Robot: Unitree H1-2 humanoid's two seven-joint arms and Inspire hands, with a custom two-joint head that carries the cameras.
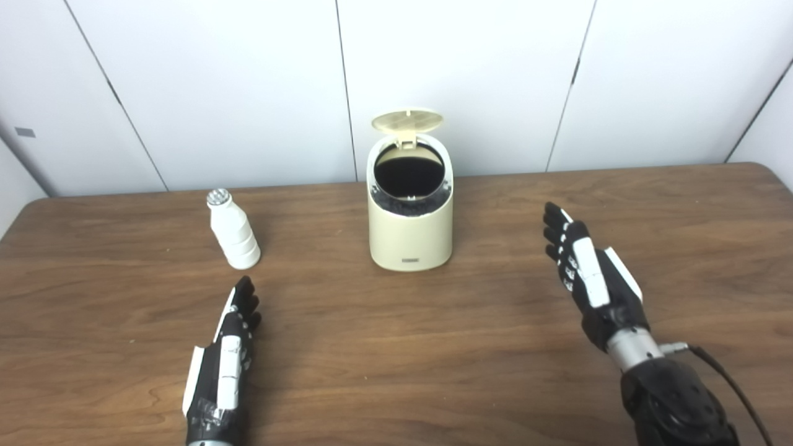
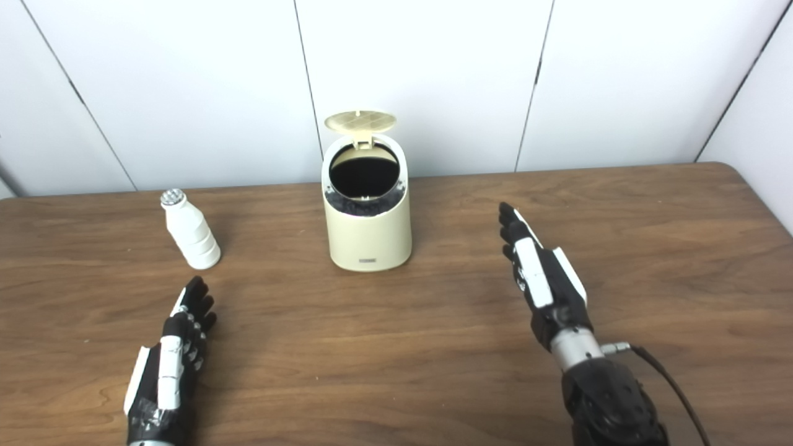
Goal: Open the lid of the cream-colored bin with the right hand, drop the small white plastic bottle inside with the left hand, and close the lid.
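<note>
The bin [image 1: 410, 229] lid [image 1: 407, 120] is already raised. The bottle [image 1: 233, 230] is not yet picked up, standing on the counter [image 1: 396, 347] left of the bin. Left hand [image 1: 229, 359] and right hand [image 1: 585, 272] are spread, empty.

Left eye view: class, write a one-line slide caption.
Bin with lid up, bottle standing left of it, left hand and right hand open.

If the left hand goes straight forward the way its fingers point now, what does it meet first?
Most likely the small white plastic bottle, standing upright just beyond the left hand. Its fingers point slightly right, so they might pass beside it; depth is unclear.
</note>
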